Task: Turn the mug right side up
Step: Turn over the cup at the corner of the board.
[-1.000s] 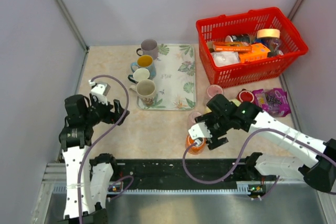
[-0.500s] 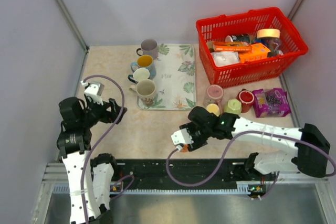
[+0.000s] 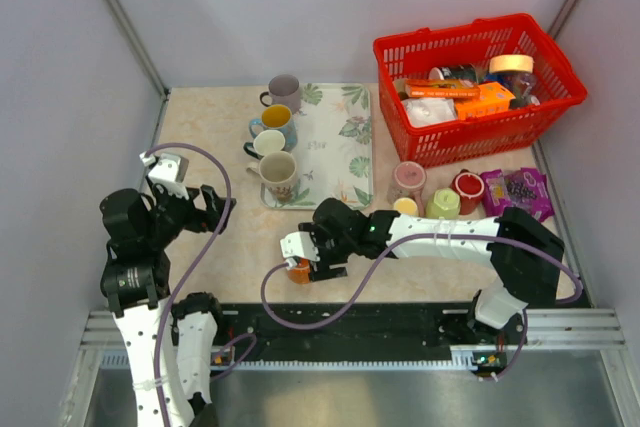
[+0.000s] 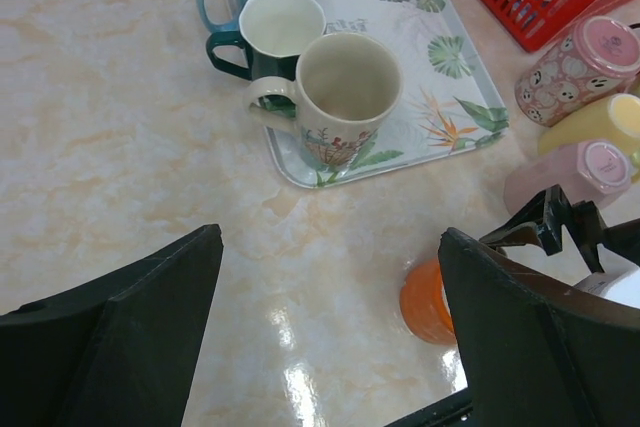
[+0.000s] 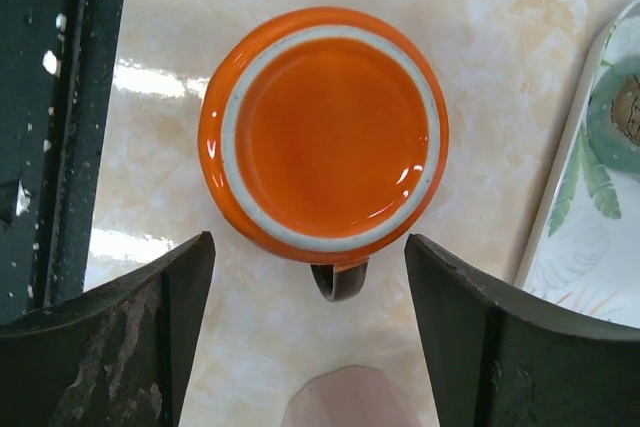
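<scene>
The orange mug (image 3: 297, 270) stands upside down on the table near the front edge, base up. In the right wrist view its orange base with a pale ring (image 5: 325, 132) faces me, and its dark handle (image 5: 338, 280) points toward my fingers. My right gripper (image 3: 300, 259) hovers over it, jaws open, with the handle between the fingers but not touched. The mug also shows in the left wrist view (image 4: 428, 302). My left gripper (image 3: 213, 209) is open and empty, raised at the left, well away from the mug.
A leaf-patterned tray (image 3: 335, 147) holds several upright mugs, the cream one (image 3: 278, 172) nearest. Upturned cups, pink (image 3: 410, 177), green (image 3: 443, 204) and red (image 3: 468, 185), stand right of the mug. A red basket (image 3: 480, 137) and a purple packet (image 3: 520, 190) are at the right. A black rail (image 3: 330, 322) lines the front.
My right gripper has swung left along the front edge, and the orange mug now sits further left beneath it. The left arm has lifted slightly up and left.
</scene>
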